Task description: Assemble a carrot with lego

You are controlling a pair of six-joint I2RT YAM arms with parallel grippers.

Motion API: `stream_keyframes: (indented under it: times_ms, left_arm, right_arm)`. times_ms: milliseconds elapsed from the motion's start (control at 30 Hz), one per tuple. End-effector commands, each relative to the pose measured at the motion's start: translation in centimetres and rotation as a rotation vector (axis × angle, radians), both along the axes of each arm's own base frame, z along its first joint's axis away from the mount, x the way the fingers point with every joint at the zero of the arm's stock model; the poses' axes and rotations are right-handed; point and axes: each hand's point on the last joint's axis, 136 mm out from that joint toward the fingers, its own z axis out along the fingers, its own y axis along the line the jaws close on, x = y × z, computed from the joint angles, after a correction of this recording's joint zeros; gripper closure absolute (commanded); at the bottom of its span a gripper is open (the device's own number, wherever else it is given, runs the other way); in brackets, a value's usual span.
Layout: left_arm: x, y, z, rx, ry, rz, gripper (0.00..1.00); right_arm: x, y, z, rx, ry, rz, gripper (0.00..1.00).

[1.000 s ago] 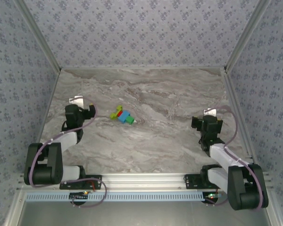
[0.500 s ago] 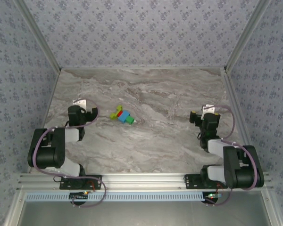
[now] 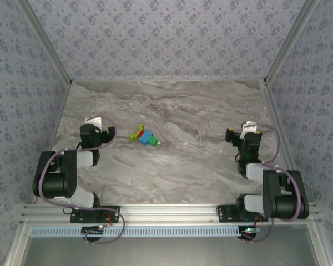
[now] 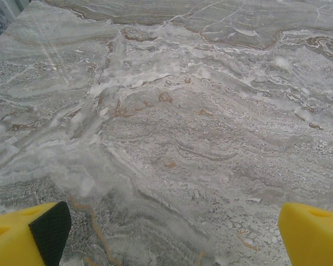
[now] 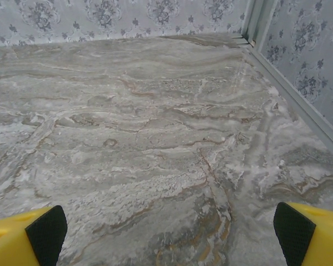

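The carrot (image 3: 144,136), a small cluster of lime-green, red, blue and dark green lego, lies on the marble table (image 3: 183,160) left of centre, with nothing touching it. My left gripper (image 3: 95,129) sits folded back at the left side, well left of the carrot. Its yellow fingers (image 4: 28,238) stand wide apart over bare marble, so my left gripper (image 4: 175,235) is open and empty. My right gripper (image 3: 245,136) rests near the right wall, far from the carrot. It is open too, my right gripper (image 5: 172,235) showing yellow fingertips (image 5: 308,235) spread with only table between them.
Patterned walls (image 3: 166,39) enclose the table on three sides, with metal corner rails (image 5: 255,27). The right wall runs close beside the right arm. An aluminium rail (image 3: 166,213) with both arm bases borders the near edge.
Both arms have shifted slightly over the last second, grippers staying open. The right gripper shifted slightly right since half a second ago. The carrot has not moved.
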Motion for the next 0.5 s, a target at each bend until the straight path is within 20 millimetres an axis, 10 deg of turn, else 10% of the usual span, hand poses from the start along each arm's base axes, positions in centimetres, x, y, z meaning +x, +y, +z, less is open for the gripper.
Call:
stream_keyframes:
  times_ms: [0, 467]
  left_arm:
    - [0.7, 0.3, 1.1, -0.008, -0.047, 0.014, 0.03]
    - [0.7, 0.3, 1.1, -0.008, -0.048, 0.012, 0.03]
  right_arm:
    - [2.2, 1.3, -0.4, -0.022, -0.009, 0.065, 0.0]
    - [3.2, 1.4, -1.4, -0.007, 0.06, 0.083, 0.0]
